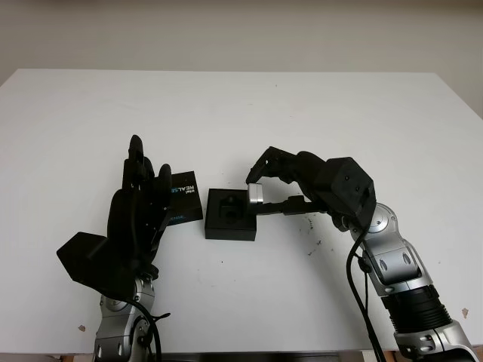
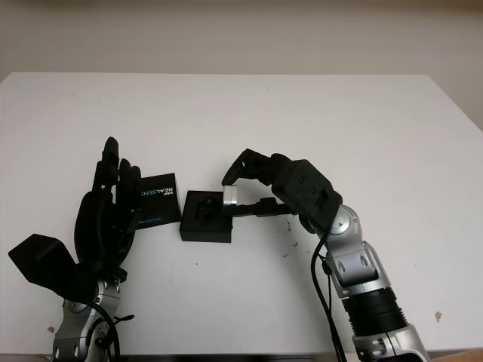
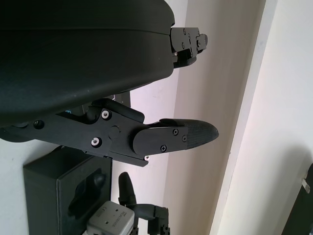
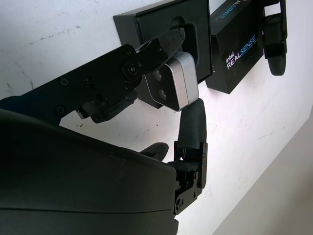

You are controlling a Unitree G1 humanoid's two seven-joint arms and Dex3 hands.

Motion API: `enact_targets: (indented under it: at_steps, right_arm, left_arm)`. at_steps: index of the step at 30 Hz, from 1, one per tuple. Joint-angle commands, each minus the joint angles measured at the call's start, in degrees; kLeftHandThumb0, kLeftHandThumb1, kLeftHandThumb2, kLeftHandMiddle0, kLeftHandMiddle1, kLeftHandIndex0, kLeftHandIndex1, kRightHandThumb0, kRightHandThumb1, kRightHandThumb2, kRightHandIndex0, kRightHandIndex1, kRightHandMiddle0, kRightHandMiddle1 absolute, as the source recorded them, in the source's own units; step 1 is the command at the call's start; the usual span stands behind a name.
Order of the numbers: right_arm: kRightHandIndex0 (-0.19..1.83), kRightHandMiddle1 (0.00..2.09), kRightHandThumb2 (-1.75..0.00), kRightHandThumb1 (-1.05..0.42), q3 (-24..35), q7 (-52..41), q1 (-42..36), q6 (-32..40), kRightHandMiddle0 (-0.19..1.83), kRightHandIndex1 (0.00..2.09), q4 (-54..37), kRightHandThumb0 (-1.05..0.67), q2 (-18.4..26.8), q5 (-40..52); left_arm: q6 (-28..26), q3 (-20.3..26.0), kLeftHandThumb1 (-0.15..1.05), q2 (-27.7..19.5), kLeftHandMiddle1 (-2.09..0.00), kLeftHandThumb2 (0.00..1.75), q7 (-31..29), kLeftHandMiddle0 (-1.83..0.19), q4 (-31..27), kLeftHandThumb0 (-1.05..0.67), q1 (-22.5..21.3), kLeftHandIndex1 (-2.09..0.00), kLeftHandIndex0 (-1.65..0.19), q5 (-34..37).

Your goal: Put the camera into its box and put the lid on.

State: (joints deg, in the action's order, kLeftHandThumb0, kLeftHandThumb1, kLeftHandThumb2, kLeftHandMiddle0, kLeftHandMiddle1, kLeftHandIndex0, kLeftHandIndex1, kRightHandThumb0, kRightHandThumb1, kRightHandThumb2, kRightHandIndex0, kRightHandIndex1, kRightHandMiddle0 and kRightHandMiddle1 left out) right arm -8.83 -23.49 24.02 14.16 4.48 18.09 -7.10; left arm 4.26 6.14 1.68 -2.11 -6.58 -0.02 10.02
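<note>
Fingers of the right hand [image 1: 268,188] pinch a small silver camera [image 1: 256,195] at the right edge of its open black box [image 1: 229,224], which sits near the middle of the white table [image 1: 241,113]. In the right wrist view the camera [image 4: 172,88] is clamped between one finger [image 4: 146,54] pressed against one end and another pressed against the opposite end, with the foam-lined cutout of the box [image 4: 166,39] directly behind it. Whether the camera touches the box cannot be told. The box's lid [image 1: 182,204], printed with the word REALSENSE, lies just left of the box, partly hidden behind the left hand [image 1: 143,204]. That hand is raised upright at the near left of the table, open and holding nothing, its fingers extended toward the far side. A few dark scuff marks [image 1: 313,245] dot the tabletop to the right of the box, beneath the right arm.
</note>
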Motion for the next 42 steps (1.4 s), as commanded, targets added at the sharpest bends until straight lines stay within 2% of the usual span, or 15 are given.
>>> enact_targets:
  at_steps: [1,28,42]
  right_arm:
    - [0.17,1.97,-0.05,-0.91,0.0,0.1,1.1,-0.5,0.29,0.5,0.3,-0.35,-0.3,0.1]
    - [0.16,1.95,-0.05,-0.91,-0.1,-1.1,0.6,-0.6,0.3,0.54,-1.8,-0.37,-1.0,1.7]
    - [0.16,1.95,-0.05,-0.91,-1.3,-2.5,0.6,-1.4,0.29,0.57,-0.5,-0.37,0.8,-0.4]
  left_arm:
    - [0.2,-0.4,1.05,0.2,-0.05,0.43,0.2,0.04,-0.5,-0.53,0.6,-0.05,0.09,-0.5]
    - [0.1,-0.5,1.05,0.3,-0.06,0.42,0.6,0.04,-0.2,-0.54,0.3,-0.06,0.08,-0.6]
    - [0.0,-0.8,1.05,0.7,-0.05,0.41,0.8,0.04,-0.7,-0.54,0.5,-0.05,0.09,-0.6]
